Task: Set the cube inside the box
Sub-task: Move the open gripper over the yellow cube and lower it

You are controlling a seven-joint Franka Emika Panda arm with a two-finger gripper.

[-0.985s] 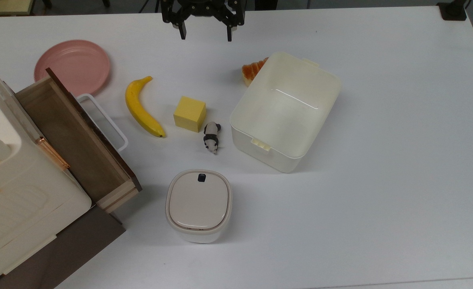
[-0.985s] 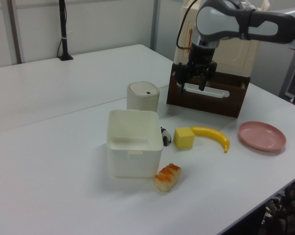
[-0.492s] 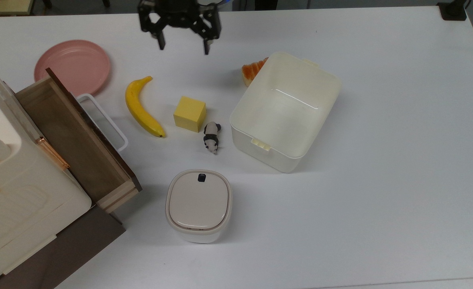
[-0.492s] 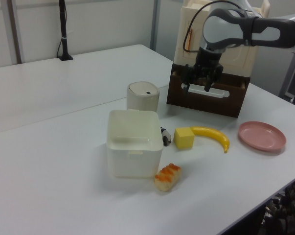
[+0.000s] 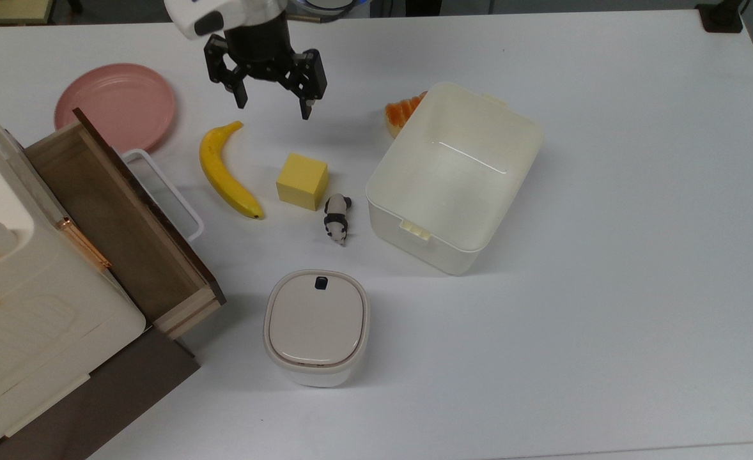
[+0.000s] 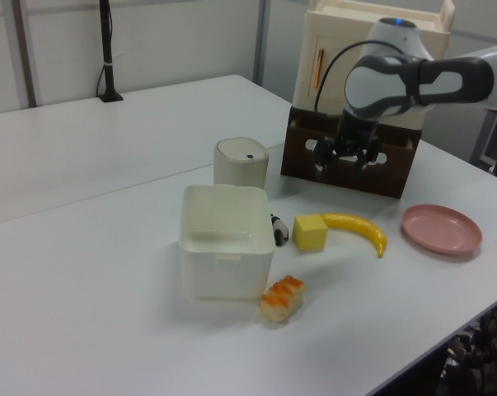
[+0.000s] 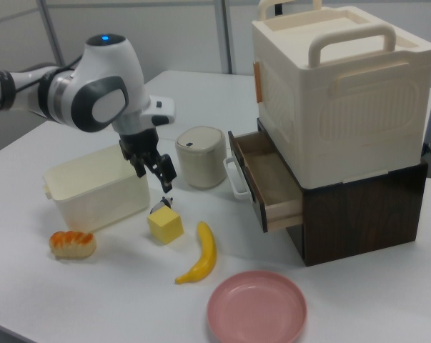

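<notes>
The yellow cube point(image 5: 302, 181) point(image 6: 311, 233) point(image 7: 165, 225) rests on the white table between a banana and a small panda figure. To its right in the top view stands the cream-white box point(image 5: 415, 225) point(image 6: 228, 274) point(image 7: 93, 194), open-topped with nothing inside. My gripper point(image 5: 273, 107) point(image 6: 340, 165) point(image 7: 154, 180) hangs open over the table, holding nothing. In the top view it is above the cube and slightly to its left. In the right view it hovers over the cube, apart from it.
A banana point(image 5: 226, 171) lies left of the cube in the top view and a panda figure point(image 5: 337, 218) right of it. Bread point(image 5: 402, 112) sits behind the box. A pink plate point(image 5: 116, 105), an open wooden drawer point(image 5: 117, 223) and a lidded container point(image 5: 316, 326) stand nearby.
The open gripper has moved down and to the left in the top view, closer to the cube, and sits lower in the left view. Nothing on the table has shifted.
</notes>
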